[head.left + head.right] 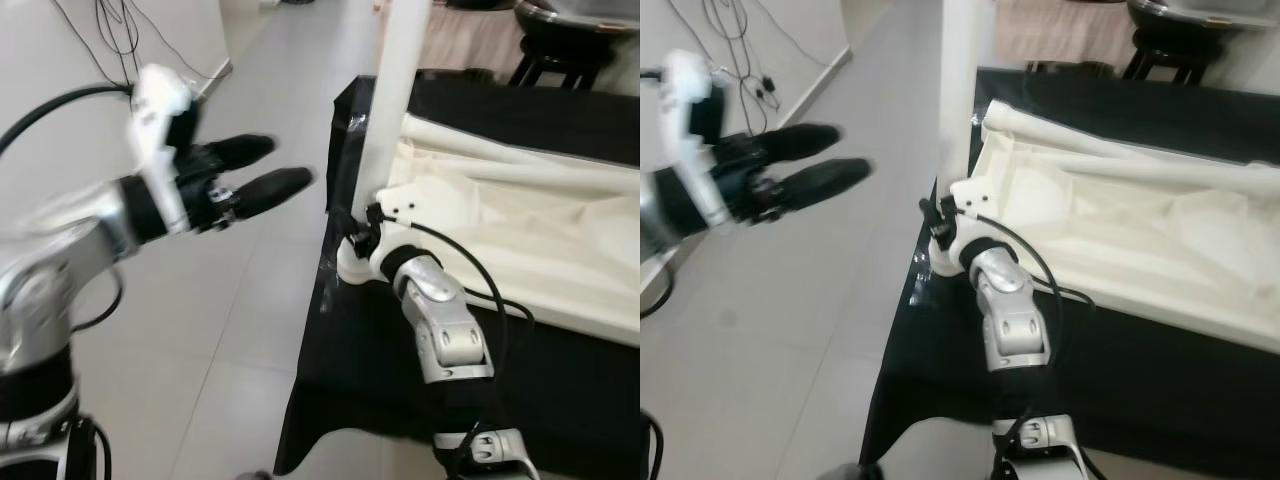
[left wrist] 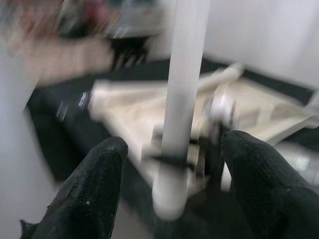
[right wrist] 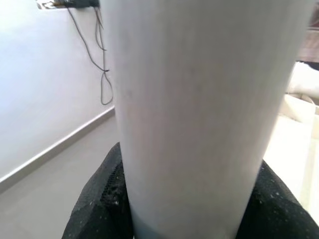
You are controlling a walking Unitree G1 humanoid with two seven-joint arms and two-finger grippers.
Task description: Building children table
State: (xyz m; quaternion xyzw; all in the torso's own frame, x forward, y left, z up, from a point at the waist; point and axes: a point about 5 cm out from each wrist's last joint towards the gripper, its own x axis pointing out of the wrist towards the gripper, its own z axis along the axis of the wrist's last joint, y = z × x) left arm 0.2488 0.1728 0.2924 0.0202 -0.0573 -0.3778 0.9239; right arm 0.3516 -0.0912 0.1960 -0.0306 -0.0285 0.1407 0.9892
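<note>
Head views, table leg: a white round table leg (image 1: 392,95) stands upright at the near left corner of an upturned cream tabletop (image 1: 520,230), its foot at the corner.
Head views, tabletop: it lies on a surface under a black cloth (image 1: 560,370), with cream rails along its far edge.
Head views, right gripper: the right gripper (image 1: 352,232) is at the base of the leg, its black fingers closed around it; the silver forearm runs back toward the camera over the black cloth.
Head views, left gripper: the left gripper (image 1: 262,168) is raised over the grey tiled floor (image 1: 250,300), apart from the leg, with its two black fingers spread and nothing between them.
Head views, surroundings: a white wall with dangling black cables (image 1: 120,35) is on the left, and a dark round stool (image 1: 570,35) stands beyond the tabletop.
Left wrist view, fingers: two black fingers (image 2: 97,186) stand wide apart, pointing at the leg (image 2: 182,99); the picture is blurred.
Left wrist view, scene: the leg rises from the corner of the cream tabletop (image 2: 259,107), and none of it lies between the fingers.
Right wrist view, grip: the white leg (image 3: 204,114) sits very close, clamped between black finger pads (image 3: 102,199) on both sides.
Right wrist view, background: a white wall with cables (image 3: 97,55) and a skirting board above grey floor.
</note>
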